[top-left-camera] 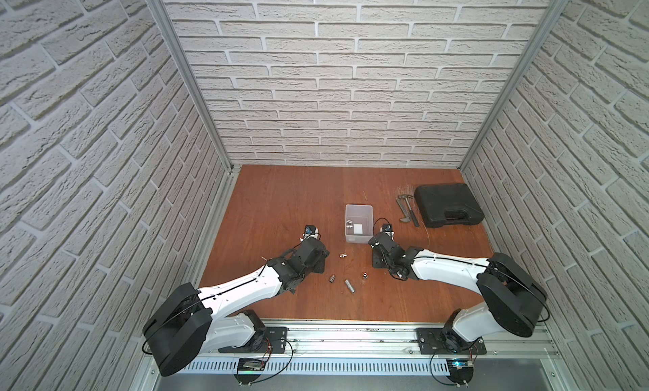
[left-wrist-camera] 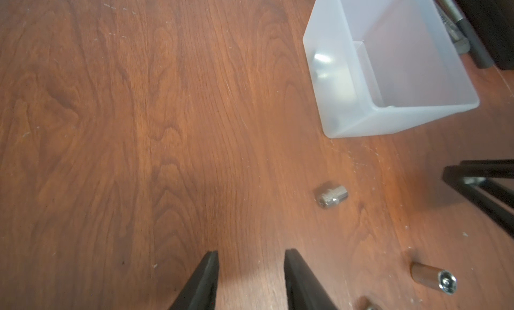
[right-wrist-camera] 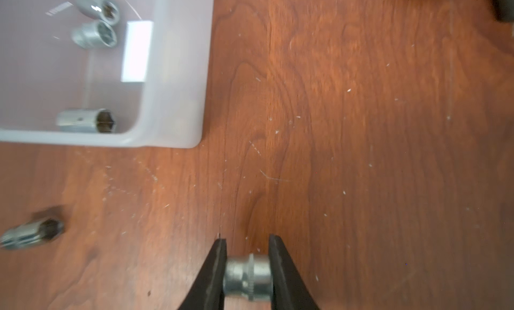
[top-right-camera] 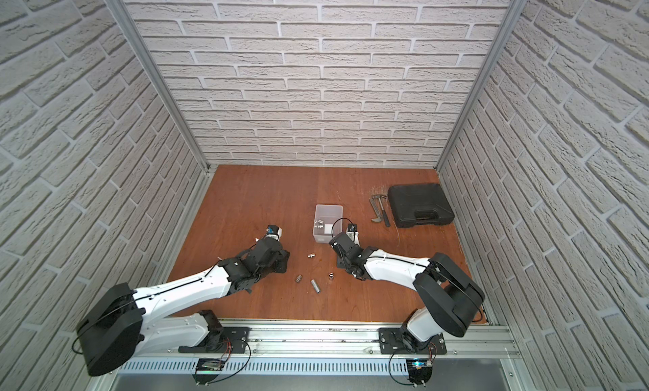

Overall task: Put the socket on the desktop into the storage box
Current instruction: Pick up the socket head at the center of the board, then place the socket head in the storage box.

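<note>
My right gripper (right-wrist-camera: 247, 241) is shut on a short silver socket (right-wrist-camera: 247, 276), held crosswise between the fingertips over the reddish-brown desktop (top-left-camera: 281, 203). In both top views this gripper (top-left-camera: 377, 261) (top-right-camera: 342, 261) sits just beside the near right corner of the pale storage box (top-left-camera: 358, 210) (top-right-camera: 328, 210), and its body hides the held socket. Three sockets (right-wrist-camera: 94, 34) lie inside the box (right-wrist-camera: 178, 72). My left gripper (left-wrist-camera: 251, 255) (top-left-camera: 318, 264) is open over bare wood, left of the box. Several loose sockets (top-left-camera: 342, 255) (top-left-camera: 349, 286) lie between the arms.
A black plastic case (top-left-camera: 447, 205) lies at the back right, with hand tools (top-left-camera: 407, 210) beside it. Brick-pattern walls enclose the desktop on three sides. A loose socket (left-wrist-camera: 332, 196) lies between the left gripper and the right gripper's fingers (left-wrist-camera: 459, 177).
</note>
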